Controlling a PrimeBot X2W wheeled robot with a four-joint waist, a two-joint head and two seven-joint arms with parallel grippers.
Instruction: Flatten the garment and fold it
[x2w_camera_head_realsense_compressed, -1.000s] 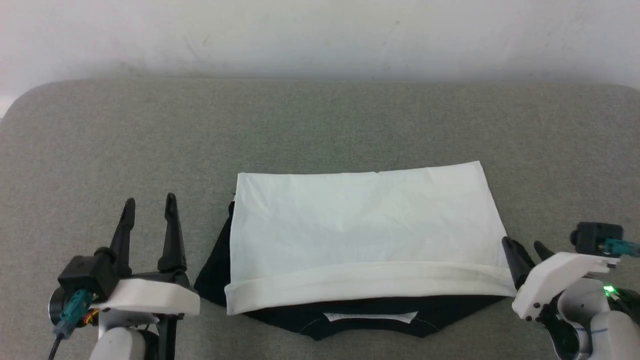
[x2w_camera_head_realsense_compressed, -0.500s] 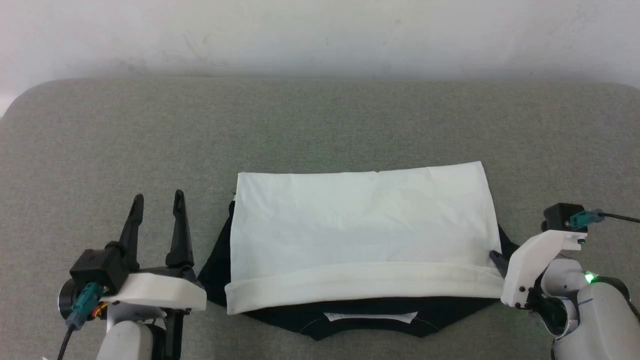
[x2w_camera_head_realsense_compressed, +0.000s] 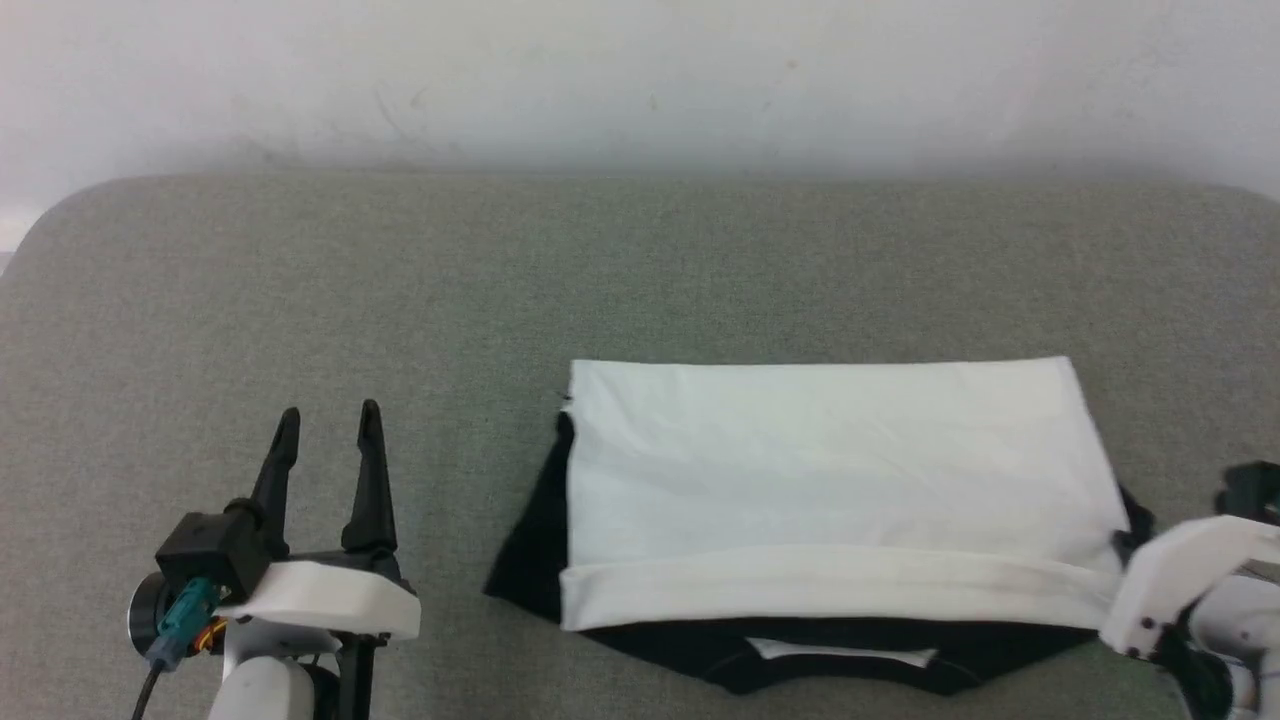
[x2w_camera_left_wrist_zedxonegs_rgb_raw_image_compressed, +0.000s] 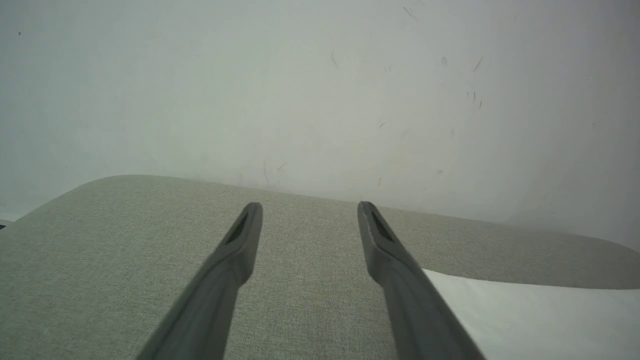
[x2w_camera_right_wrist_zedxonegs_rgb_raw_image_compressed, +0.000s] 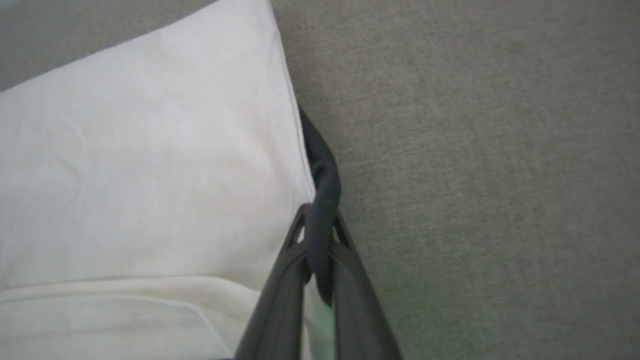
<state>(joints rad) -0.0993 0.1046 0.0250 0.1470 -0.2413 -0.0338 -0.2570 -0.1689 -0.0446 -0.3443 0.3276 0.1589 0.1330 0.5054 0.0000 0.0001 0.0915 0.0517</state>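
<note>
R gripper (x2w_camera_right_wrist_zedxonegs_rgb_raw_image_compressed: 319, 220) pinched shut on black edge of garment (x2w_camera_head_realsense_compressed: 830, 470), frame lower right; L gripper (x2w_camera_head_realsense_compressed: 328, 432) wide open, empty, lower left.

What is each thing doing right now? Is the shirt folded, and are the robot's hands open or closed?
garment: partly folded, lying flat, white body over black sleeves.
left gripper: jaws open, empty, beside the garment.
right gripper: jaws shut on the garment's black edge at its right side.
</note>
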